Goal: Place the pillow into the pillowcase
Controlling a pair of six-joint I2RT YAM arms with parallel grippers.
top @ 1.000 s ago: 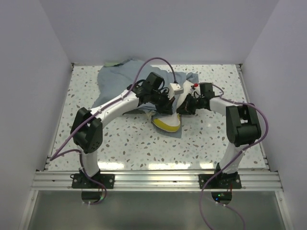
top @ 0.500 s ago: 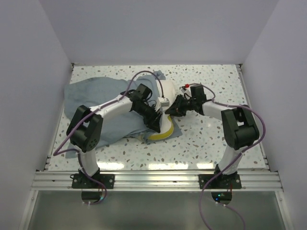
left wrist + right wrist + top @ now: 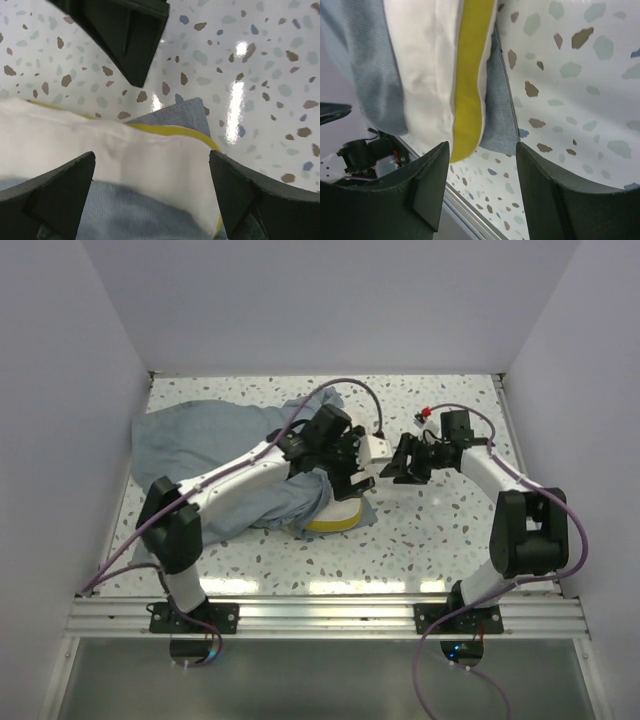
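The pillow (image 3: 338, 519) lies mid-table with most of its length inside the grey-blue pillowcase (image 3: 200, 455); only its yellow-edged near end sticks out. In the left wrist view the cream top of the pillow (image 3: 150, 155) shows with the pillowcase (image 3: 115, 215) drawn over part of it. My left gripper (image 3: 358, 466) hovers open just above that end (image 3: 152, 192), holding nothing. My right gripper (image 3: 397, 468) is open to the right of the pillow, off the cloth. Its view shows the pillow (image 3: 470, 75) on edge, the pillowcase (image 3: 497, 110) beneath it, and empty jaws (image 3: 482, 187).
The speckled table (image 3: 440, 530) is walled at the back and on both sides. A metal rail (image 3: 320, 615) runs along the near edge by the arm bases. The pillowcase spreads toward the left wall.
Both grippers have opened and let go. The pillowcase has been pulled left and further over the pillow. The right gripper has drawn back to the right.
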